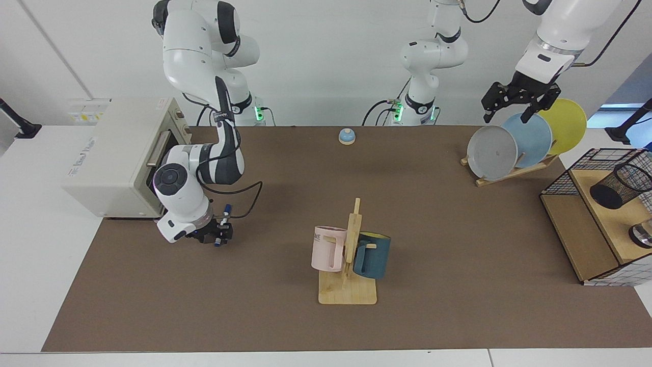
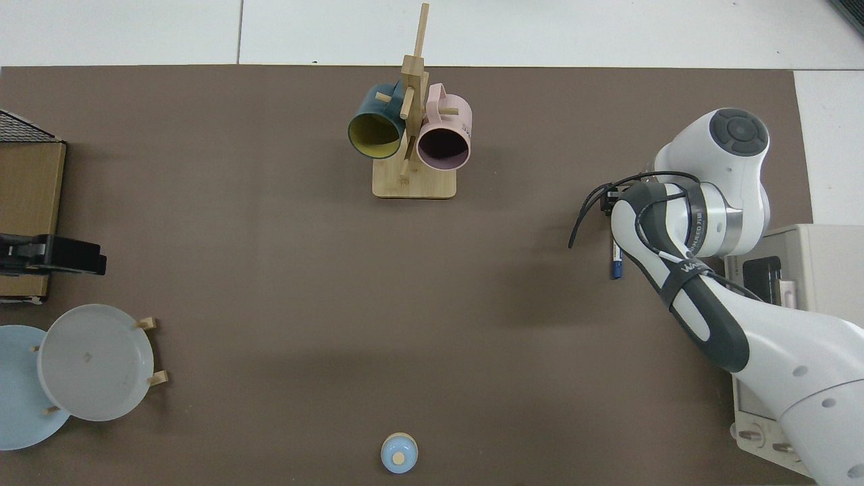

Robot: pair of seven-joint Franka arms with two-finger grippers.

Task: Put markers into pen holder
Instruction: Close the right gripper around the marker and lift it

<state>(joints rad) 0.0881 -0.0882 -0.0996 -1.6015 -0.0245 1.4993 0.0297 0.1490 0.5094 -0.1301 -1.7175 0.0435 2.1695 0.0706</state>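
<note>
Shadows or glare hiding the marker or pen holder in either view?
Facing view: no glare, only soft shadows; right gripper is closing around the marker, pen holder plain on the shelf, left gripper waits open above the plates. Top view: the right arm covers most of the marker; pen holder out of frame.

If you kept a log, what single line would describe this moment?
right gripper: closing around white marker with blue cap, above mat | left gripper: open, waiting above plates | black mesh pen holder: on shelf, no marker
</note>
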